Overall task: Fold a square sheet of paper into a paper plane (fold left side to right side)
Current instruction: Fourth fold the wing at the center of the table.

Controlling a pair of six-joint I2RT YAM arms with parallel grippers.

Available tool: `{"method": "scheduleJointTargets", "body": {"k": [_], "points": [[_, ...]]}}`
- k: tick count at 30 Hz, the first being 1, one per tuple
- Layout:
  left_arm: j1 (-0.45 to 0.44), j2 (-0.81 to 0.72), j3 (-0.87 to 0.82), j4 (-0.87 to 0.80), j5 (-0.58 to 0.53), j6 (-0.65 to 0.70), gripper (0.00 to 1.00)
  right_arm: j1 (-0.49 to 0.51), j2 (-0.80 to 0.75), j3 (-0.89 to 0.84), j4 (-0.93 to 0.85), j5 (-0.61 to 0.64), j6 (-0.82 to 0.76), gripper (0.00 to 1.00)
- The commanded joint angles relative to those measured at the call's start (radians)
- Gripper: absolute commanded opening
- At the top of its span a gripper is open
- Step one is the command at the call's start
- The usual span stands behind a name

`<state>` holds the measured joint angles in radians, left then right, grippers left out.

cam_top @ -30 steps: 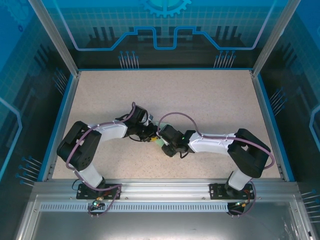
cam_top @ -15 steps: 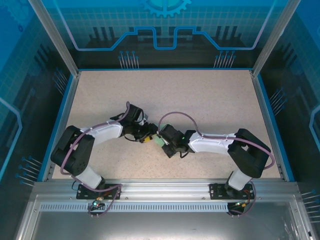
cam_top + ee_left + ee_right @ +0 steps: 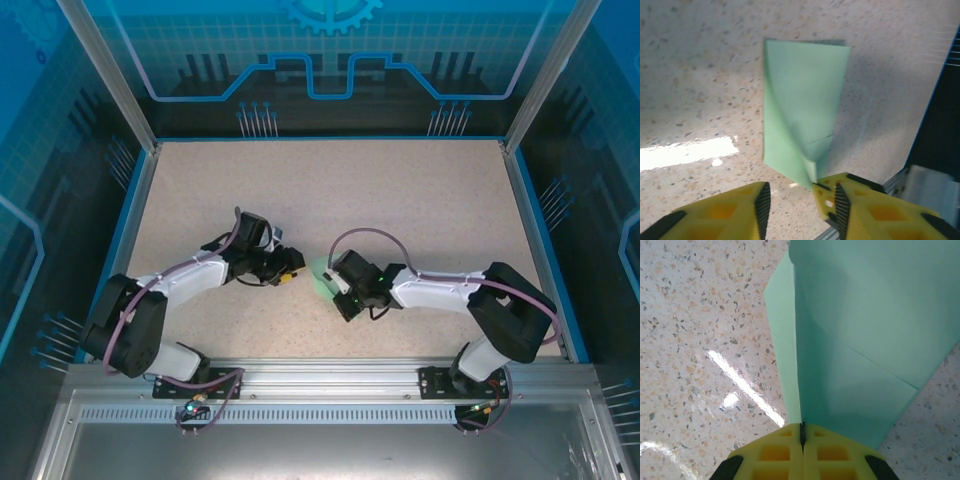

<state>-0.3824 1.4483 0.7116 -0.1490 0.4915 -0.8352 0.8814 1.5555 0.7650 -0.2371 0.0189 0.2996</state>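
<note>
Fingers (image 3: 775,452) of the right gripper (image 3: 801,432) are pressed together, clamped on the edge of the paper (image 3: 865,315), which fans out from the clamp in overlapping layers with a slanted fold line across it. On the left gripper (image 3: 800,197) the yellow fingers (image 3: 740,207) stand apart with nothing between them; the paper's narrow tip lies at the other gripper's fingers, well clear of these. From that wrist the paper looks like a wedge, wide at its far end and tapering toward the gripper. From above, both arms are bent at the elbow and reach inward. The left arm (image 3: 190,280) runs from its near-left base, and the right arm (image 3: 440,290) runs from its near-right base. Their grippers face each other low over the speckled table (image 3: 400,190). The paper sits between them, about midway between left and right and closer to the near edge than the far one.
</note>
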Motion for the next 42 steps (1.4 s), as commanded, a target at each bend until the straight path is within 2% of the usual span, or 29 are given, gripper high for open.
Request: {"method": "scheduleJointTargets", "body": {"k": [1,13,24,32,42], "points": [[-0.008,0.038,-0.019,0.062,0.041,-0.014,0.37,-0.036,-0.034,-0.028,0.064,-0.116,0.025,0.0],[-0.089,0.184,0.031,0.142,0.045,-0.044,0.32,-0.153,-0.028,-0.077,0.148,-0.323,0.1,0.0],[-0.137,0.294,0.105,0.165,0.044,-0.058,0.36,-0.222,-0.016,-0.124,0.215,-0.425,0.161,0.0],[-0.158,0.355,0.153,0.16,0.043,-0.057,0.4,-0.255,0.001,-0.144,0.243,-0.463,0.205,0.0],[-0.169,0.401,0.186,0.13,0.022,-0.047,0.42,-0.288,0.037,-0.157,0.282,-0.513,0.244,0.0]]}}
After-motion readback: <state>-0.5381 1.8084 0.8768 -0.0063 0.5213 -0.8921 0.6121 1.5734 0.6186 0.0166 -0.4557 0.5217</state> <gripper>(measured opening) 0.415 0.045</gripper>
